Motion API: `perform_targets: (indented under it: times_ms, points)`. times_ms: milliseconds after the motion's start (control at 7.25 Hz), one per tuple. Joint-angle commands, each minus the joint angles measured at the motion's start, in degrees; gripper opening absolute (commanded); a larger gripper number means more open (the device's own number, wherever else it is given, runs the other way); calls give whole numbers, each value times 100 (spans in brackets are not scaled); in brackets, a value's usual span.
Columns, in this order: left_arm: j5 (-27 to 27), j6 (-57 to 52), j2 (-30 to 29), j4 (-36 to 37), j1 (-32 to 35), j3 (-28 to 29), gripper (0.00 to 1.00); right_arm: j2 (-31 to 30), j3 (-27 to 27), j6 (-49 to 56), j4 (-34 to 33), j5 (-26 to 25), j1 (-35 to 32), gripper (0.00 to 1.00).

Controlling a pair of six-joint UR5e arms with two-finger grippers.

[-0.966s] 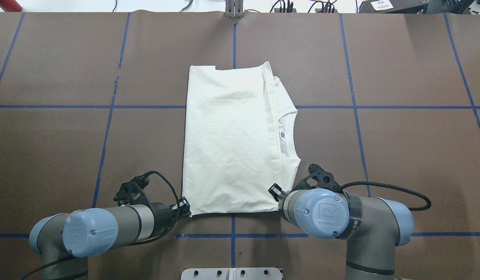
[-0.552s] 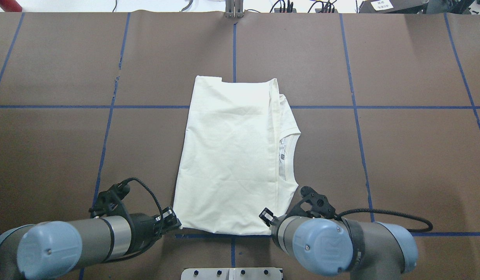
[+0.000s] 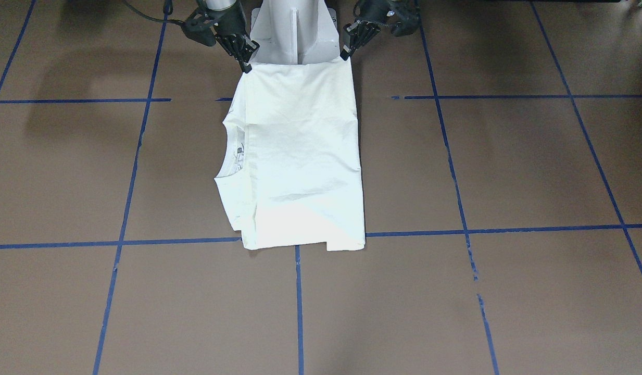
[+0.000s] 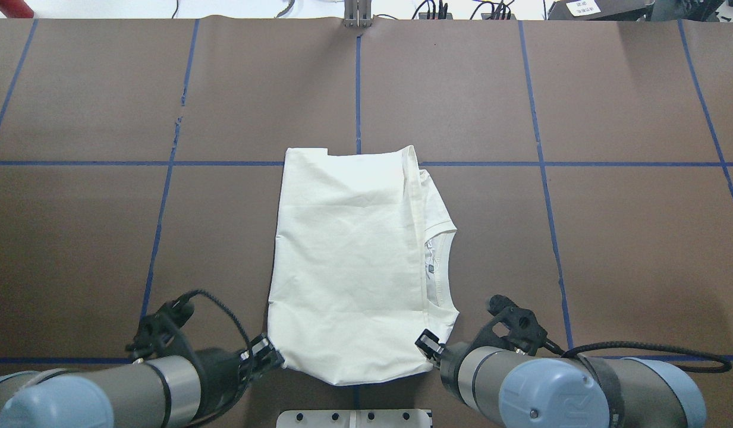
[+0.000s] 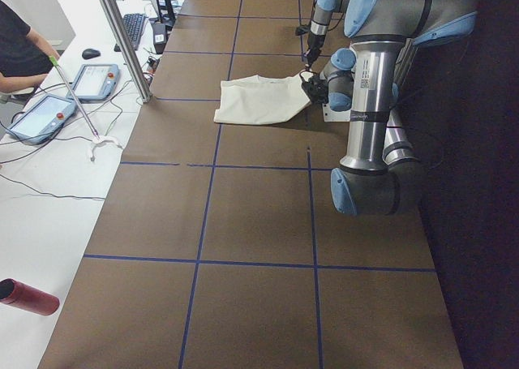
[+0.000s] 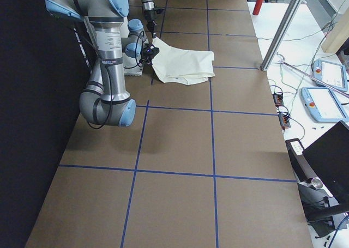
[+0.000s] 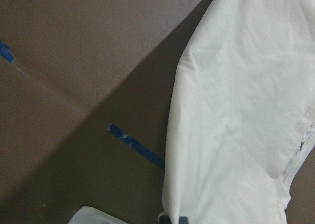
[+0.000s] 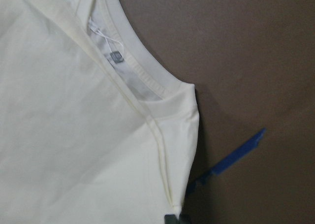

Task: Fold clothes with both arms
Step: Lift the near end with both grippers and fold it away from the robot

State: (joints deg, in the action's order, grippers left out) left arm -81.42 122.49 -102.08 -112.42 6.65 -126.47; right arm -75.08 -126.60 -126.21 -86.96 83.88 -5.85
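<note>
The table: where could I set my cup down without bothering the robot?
The brown table is bare beyond the far edge of the T-shirt and wide on both sides of it. It is crowded at the near edge, where the left gripper and right gripper pinch the shirt's near corners.

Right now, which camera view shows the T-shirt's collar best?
The right wrist-mounted view: the ribbed collar lies close and sharp, with the neck label inside. The overhead and front-facing views show it small at the edge of the T-shirt; the side views are too distant.
</note>
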Motion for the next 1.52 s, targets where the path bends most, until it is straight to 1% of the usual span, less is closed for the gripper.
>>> perform_targets:
  times_ms: [0,138,276,414,552,690,828,966,1242,1380]
  points:
    - [-746,-1126,-1485,1009,1464,898,0,569,291,610,-22,232,-1052,0]
    - [-909,-1566,-1534,986,1853,1191,0,818,868,876,39,652,-1563,0]
    - [-893,-1918,-1552,925,2014,1508,0,1107,1318,992,65,769,-1856,0]
    - [-902,-2000,-1596,619,2198,1815,0,1345,1662,1289,57,814,-2024,0]
    - [-902,-2001,-1718,347,2322,2201,0,1513,2065,1414,65,1154,-2304,0]
    - [-902,-2010,-1971,100,2410,2675,0,1654,2504,1607,344,1261,-2437,0]
    - [-902,-2018,-2148,-102,2507,3002,0,1751,2961,1635,799,1341,-2595,0]
    - [-893,-2193,-2298,-252,2621,3301,0,1917,3392,1792,1013,1655,-2806,0]
    - [-902,-2386,-2404,-795,2797,3951,0,2364,4139,2074,1093,1781,-2992,0]
    - [-893,-2466,-2439,-1095,2859,4224,0,2436,4422,2170,1311,1798,-3053,0]
